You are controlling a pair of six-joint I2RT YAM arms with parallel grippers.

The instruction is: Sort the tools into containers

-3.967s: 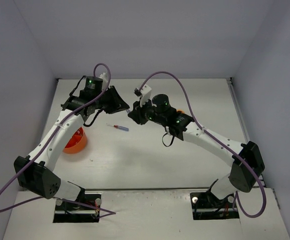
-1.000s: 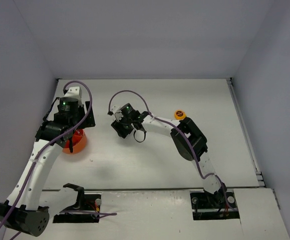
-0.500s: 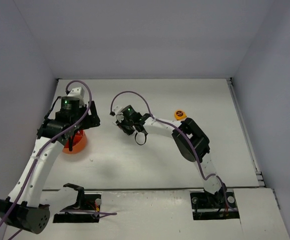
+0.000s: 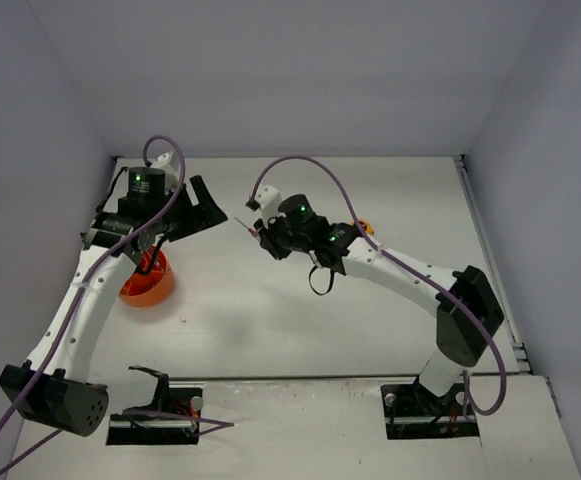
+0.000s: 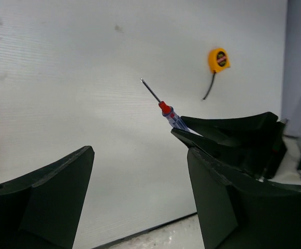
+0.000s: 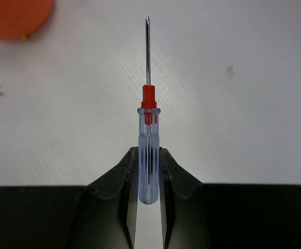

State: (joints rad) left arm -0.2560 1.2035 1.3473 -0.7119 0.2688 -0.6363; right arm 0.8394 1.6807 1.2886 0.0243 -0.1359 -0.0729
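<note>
- My right gripper (image 6: 148, 158) is closed on the screwdriver (image 6: 148, 129), with both fingers pressed against the lower part of its clear blue handle.
- The screwdriver stands straight out ahead of the fingertips. Its red collar and thin steel shaft are clear of the grip, and it is held above the table (image 6: 243, 104), not touching it.
- The tub (image 6: 13, 15) lies ahead of this hand and off to its left, well apart. Only part of its orange rim shows at the edge of the wrist view.
- My left gripper (image 5: 140, 155) is spread wide with nothing between the fingers.
- From the left hand, the screwdriver is ahead and slightly right, near but apart, with the tip pointing up and left across that view. The right gripper's fingers show just behind my right-hand finger.
- The tape measure (image 5: 218, 58) lies on the table farther out, to the right of the left hand, with a dark cord trailing from it.
- In the top view the tub sits under the left arm, behind that hand. I cannot tell what it contains.
</note>
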